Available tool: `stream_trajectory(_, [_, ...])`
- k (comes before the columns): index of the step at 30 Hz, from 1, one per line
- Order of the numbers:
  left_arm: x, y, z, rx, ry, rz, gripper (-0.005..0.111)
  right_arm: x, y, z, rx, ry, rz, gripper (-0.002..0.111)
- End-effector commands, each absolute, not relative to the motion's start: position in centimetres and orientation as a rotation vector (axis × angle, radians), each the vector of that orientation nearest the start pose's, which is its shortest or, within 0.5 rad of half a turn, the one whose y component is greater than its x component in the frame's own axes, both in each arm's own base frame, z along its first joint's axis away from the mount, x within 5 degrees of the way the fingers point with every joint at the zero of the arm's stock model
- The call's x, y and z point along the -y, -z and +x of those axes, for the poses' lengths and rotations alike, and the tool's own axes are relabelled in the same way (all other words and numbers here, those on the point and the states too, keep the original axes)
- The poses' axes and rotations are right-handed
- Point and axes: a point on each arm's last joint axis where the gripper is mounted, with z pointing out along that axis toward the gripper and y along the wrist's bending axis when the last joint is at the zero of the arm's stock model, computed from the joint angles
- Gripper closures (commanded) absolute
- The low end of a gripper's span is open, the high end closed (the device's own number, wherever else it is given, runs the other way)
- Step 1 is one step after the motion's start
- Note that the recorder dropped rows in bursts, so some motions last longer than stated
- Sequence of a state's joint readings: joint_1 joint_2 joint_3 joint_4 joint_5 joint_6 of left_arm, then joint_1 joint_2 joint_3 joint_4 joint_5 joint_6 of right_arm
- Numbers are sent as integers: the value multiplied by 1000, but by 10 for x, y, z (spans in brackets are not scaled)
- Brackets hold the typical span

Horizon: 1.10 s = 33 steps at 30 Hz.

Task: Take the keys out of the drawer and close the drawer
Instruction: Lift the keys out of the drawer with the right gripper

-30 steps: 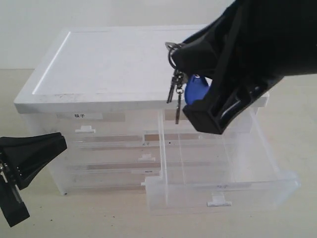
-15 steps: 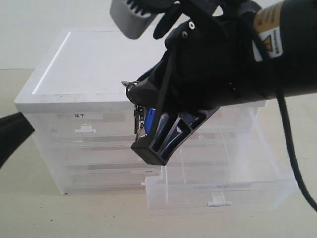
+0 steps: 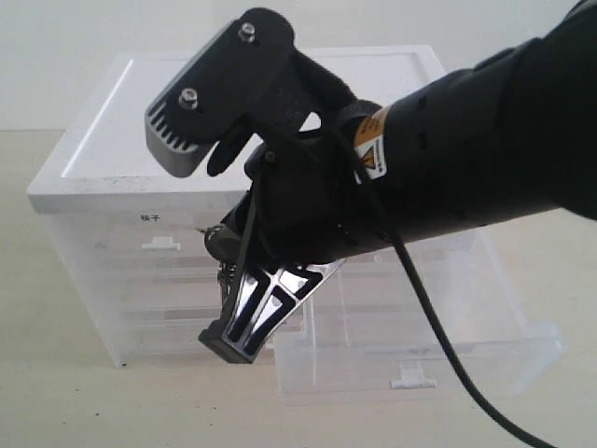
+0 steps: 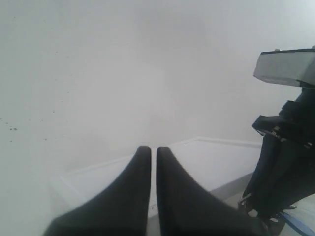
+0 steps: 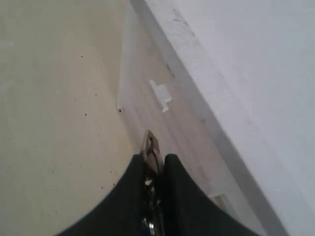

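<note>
Both grippers are clenched, though only one has anything in it. The right gripper [image 5: 156, 160] pinches the keys [image 5: 150, 147] between its two black fingers [image 5: 133, 196]: in the right wrist view a grey metal blade pokes out past the fingertips, and a trace of blue shows lower down in the gap. The left gripper [image 4: 153, 150] has its fingers pressed almost together with nothing between them; it is out of sight in the exterior view.

In the exterior view the right arm [image 3: 466, 159] reaches across the middle, and its gripper [image 3: 231, 343] points down and to the left in front of the cabinet [image 3: 233, 121]. The keys [image 3: 221, 261] hang just beside the upper finger, small and dark there. They are out of the drawer [image 3: 522, 345] and well to its left, in the air before the shut left-hand drawers and above the table [image 3: 93, 401].

The drawer is pulled out at the lower right of the cabinet — its clear front carries a white tab [image 3: 413, 381]. I see nothing lying inside it, though the arm hides its back part.

From the left wrist view the white cabinet top [image 4: 206, 164] lies beyond the fingers, with the right arm [image 4: 285, 167] at the edge and the blue fob [image 4: 297, 224] under it.
</note>
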<state>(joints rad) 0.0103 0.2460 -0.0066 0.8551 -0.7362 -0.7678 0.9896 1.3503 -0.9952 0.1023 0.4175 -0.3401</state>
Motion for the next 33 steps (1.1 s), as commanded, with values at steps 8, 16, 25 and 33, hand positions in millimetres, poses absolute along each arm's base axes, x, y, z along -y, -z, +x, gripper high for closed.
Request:
stream_trajectory(8, [41,-238,58,-1211,345,372,102,-253,-302,163,-1818,-425,-1353,108])
stream_trajectory(16, [42,-237,59,-1229,342,376,102,-259,-279,168,-1882,-364,-1441,108])
stream_trajectory(25, [41,-236,59,-1234,338,373,102,-263,-274,171,-1883,-362,-1440,108])
stream_trajectory(33, [42,-236,59,-1239,343,376,102,-262,-270,170,-1916,-351,-1467,108])
